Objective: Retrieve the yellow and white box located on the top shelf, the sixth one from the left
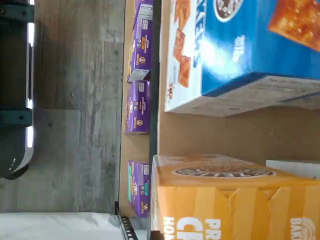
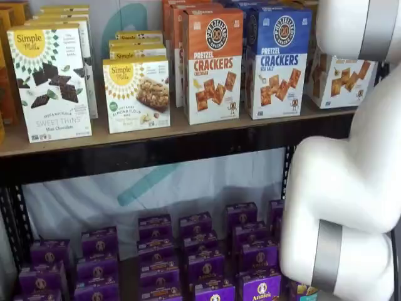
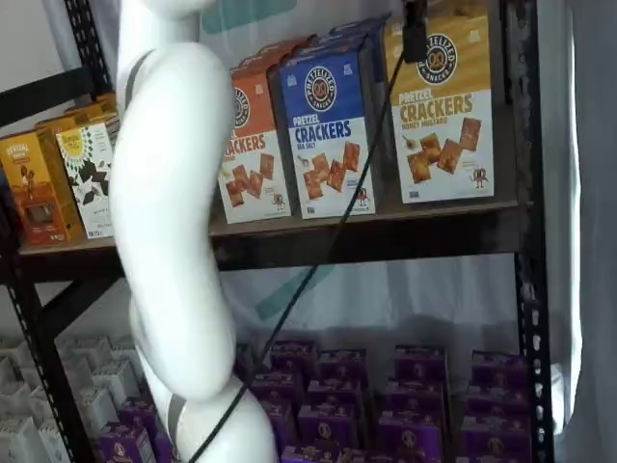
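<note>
my white jointed arm (image 3: 169, 241) fills both shelf views, rising in a curve, grey band at the lower joint. Only the black tip (image 3: 415, 34) of my suction tool pokes in, cable beside it, so can't tell its state.

Blue-topped crackers carton (image 2: 277, 61) stands beside orange-topped carton (image 2: 212, 64); purple boxes (image 2: 203, 263) below.

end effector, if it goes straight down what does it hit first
Probably the top of the yellow and white box, near its edge beside the blue-topped box. Depth is unclear, so the end effector may slip between them.
</note>
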### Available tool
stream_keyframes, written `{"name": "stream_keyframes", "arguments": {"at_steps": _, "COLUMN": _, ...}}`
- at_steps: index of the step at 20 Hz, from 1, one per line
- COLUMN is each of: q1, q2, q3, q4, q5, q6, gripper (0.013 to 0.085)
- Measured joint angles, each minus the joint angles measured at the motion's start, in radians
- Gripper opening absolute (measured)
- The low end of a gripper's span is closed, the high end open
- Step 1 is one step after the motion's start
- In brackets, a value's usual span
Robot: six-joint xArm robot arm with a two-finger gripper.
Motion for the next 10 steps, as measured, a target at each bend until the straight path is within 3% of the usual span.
{"name": "stream_keyframes", "arguments": {"at_steps": 10, "q1": -0.049, "q2": -0.13, "q3": 0.071, "q4": -0.028, "q5": 0.106, "q6": -0.049, "gripper": 0.061}}
